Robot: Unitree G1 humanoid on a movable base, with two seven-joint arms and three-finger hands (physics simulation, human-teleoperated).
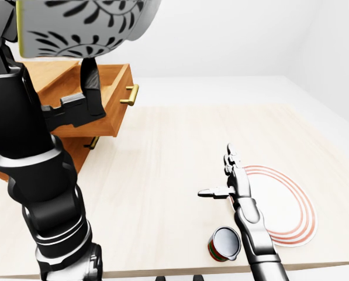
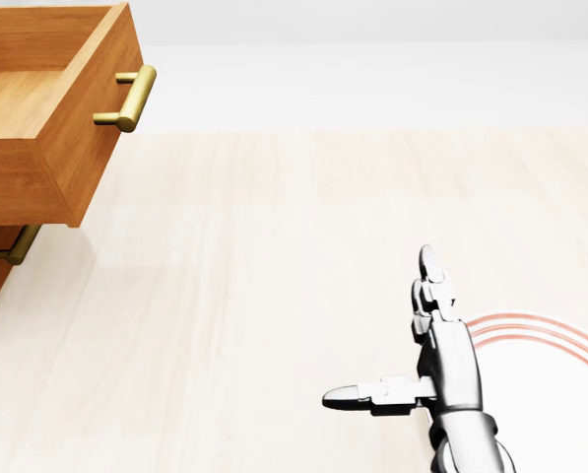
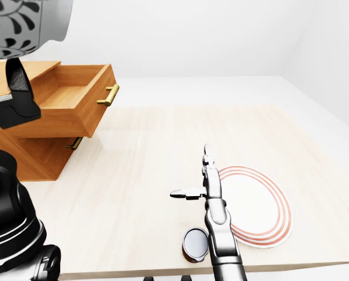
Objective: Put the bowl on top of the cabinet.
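Two hands: left hand (image 1: 83, 96) grips the patterned bowl (image 1: 80, 23) raised above the cabinet (image 3: 57, 117); right hand (image 3: 204, 181) spread open beside a plate (image 3: 256, 205).

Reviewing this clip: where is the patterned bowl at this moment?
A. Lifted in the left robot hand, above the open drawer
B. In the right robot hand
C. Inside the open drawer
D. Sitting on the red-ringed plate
A: the bowl is held high by the left robot hand over the open drawer, while the right robot hand is open and holds nothing.
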